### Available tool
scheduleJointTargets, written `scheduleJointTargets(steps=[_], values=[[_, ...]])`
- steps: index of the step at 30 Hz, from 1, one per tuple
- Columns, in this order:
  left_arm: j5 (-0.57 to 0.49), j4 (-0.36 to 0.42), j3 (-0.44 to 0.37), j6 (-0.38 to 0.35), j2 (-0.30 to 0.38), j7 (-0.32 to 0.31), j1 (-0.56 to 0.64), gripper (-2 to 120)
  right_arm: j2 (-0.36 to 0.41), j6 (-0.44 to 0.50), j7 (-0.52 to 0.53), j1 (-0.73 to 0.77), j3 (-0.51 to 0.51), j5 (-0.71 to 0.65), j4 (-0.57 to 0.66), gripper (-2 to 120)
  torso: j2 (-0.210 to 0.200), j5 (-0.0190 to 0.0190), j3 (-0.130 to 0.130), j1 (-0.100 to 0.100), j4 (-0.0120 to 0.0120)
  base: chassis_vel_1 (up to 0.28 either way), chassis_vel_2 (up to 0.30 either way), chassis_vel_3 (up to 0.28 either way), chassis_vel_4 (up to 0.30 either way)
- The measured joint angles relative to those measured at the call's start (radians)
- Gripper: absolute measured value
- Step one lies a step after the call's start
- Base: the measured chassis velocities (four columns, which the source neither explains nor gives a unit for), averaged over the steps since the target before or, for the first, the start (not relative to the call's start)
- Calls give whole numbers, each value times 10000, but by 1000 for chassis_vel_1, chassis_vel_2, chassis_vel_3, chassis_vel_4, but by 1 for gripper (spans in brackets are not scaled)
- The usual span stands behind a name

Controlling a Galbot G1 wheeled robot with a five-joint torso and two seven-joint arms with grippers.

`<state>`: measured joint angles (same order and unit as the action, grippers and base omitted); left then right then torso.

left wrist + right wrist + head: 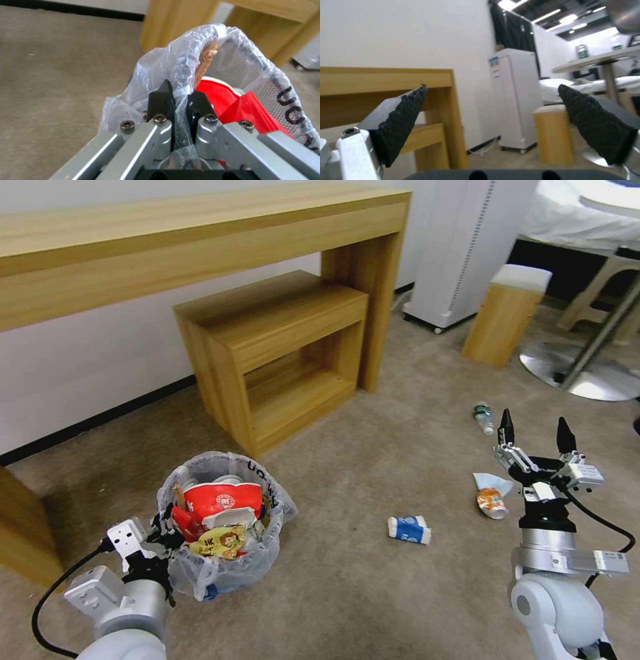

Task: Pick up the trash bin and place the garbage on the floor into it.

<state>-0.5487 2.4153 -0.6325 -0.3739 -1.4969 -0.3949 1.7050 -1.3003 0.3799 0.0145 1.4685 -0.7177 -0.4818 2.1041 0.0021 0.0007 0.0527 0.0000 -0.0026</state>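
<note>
Three pieces of garbage lie on the beige carpet (pixel 373 593) in the head view, all on the right-arm side of the trash bin (pixel 223 527): a blue-white carton (pixel 409 529) nearest it, a crumpled wrapper (pixel 492 503) farther off, and a small plastic bottle (pixel 484 417) farthest, toward the wooden stool (pixel 505 313). The bin sits in front of the low wooden shelf (pixel 280 360), already stuffed with a red-white paper bowl (pixel 222 499) and a yellow packet (pixel 219 543). The left gripper (pixel 162 528) is at the bin's near rim. The right gripper (pixel 535 432) hangs spread and empty to the right of the wrapper, well apart from the bin.

Left wrist view: the left gripper (pixel 178 96) is pinching the bin's rim, with the clear bag (pixel 186 65) bunched between its fingers (pixel 159 103). Risk: if mostly plastic is caught, the bag could slide or tear on a lift, tilting the full bin and spilling the bowl (pixel 216 90).

Right wrist view: the right gripper (pixel 493 112) shows wide-spread textured fingertips (pixel 405 120) aimed at the shelf and a white cabinet (pixel 516 100), not the floor. Risk: from this level pose, a reach could miss the litter.
</note>
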Motion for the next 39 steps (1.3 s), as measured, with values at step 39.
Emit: scheduleJointTargets(steps=[39], values=[[-248,439,-239,-13,69,-184,204,3,-153,188,-110,193,106,58,133,100,-2,1,-2,0,2,-68,-39,-35,-65]])
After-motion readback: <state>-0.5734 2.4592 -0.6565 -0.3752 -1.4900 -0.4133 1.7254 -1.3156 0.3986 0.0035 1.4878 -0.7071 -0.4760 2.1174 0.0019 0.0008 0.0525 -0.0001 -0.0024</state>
